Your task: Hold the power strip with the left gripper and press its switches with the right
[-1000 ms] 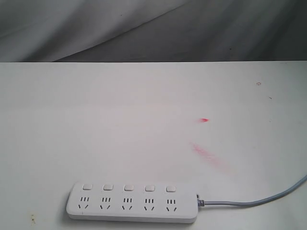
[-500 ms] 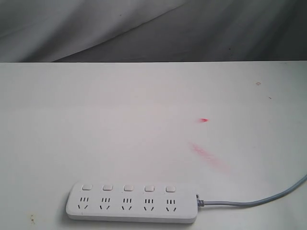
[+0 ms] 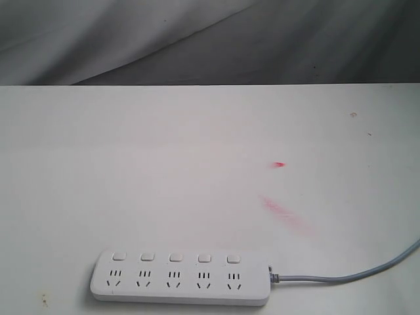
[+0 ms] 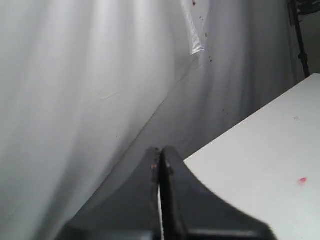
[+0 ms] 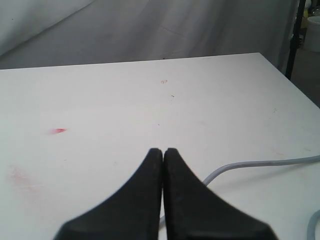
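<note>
The white power strip [image 3: 180, 279] lies flat near the front edge of the white table [image 3: 197, 151], its row of square switches [image 3: 176, 257] along the far side and its grey cord [image 3: 348, 276] running off to the right. Neither arm appears in the exterior view. In the left wrist view my left gripper [image 4: 160, 151] is shut on nothing and faces the grey backdrop beyond the table's edge. My right gripper [image 5: 163, 151] is shut too, hovering over bare table with the grey cord [image 5: 250, 164] just past its fingertips. The strip is out of both wrist views.
A small red mark [image 3: 280, 164] and a faint red smear [image 3: 285, 213] stain the tabletop right of centre. A grey draped cloth [image 3: 197, 39] hangs behind the table. A dark stand pole [image 5: 295, 40] rises past the table's far corner.
</note>
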Available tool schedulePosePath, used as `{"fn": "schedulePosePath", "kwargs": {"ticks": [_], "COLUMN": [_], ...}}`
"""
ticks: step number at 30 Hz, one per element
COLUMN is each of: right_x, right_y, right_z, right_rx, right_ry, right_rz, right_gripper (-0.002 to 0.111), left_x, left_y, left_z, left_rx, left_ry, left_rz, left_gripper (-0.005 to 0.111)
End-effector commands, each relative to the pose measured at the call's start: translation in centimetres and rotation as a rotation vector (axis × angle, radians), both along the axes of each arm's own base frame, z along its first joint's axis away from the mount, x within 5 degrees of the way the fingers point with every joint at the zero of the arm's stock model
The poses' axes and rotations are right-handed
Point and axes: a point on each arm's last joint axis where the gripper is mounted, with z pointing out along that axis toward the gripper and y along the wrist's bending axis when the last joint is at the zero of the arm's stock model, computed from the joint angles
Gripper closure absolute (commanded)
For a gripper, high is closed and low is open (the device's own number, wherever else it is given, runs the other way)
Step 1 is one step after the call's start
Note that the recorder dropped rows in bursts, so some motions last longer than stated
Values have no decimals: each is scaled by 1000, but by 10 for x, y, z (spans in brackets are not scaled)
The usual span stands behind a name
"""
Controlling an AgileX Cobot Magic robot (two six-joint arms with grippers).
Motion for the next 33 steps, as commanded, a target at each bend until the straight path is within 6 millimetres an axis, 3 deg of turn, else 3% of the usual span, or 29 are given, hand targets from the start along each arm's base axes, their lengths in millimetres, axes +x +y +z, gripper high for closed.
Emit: {"fn": "schedulePosePath", "kwargs": {"ticks": [1, 6, 7, 14, 25, 33], "right_x": [0, 0, 0, 0, 0, 0], "right_y": [0, 0, 0, 0, 0, 0], "right_z": [-1, -1, -1, -1, -1, -1], "right_rx": [2, 2, 2, 2, 2, 2], "right_ry": [-7, -7, -7, -7, -7, -7], "right_rz": [-8, -8, -8, -8, -8, -8], "right_gripper": [108, 108, 108, 108, 108, 108], "left_x": [5, 31, 35, 59, 51, 50], "left_y": [3, 29, 37, 62, 48, 48], "left_z": [-2, -24, -33, -62, -96, -97], "left_rx": [63, 81, 69, 86, 263, 264], "left_ry": [-7, 111, 159, 281, 477, 484], "left_rz": [-80, -213, -303, -309, -431, -430], "left_gripper": [106, 106, 106, 106, 106, 106]}}
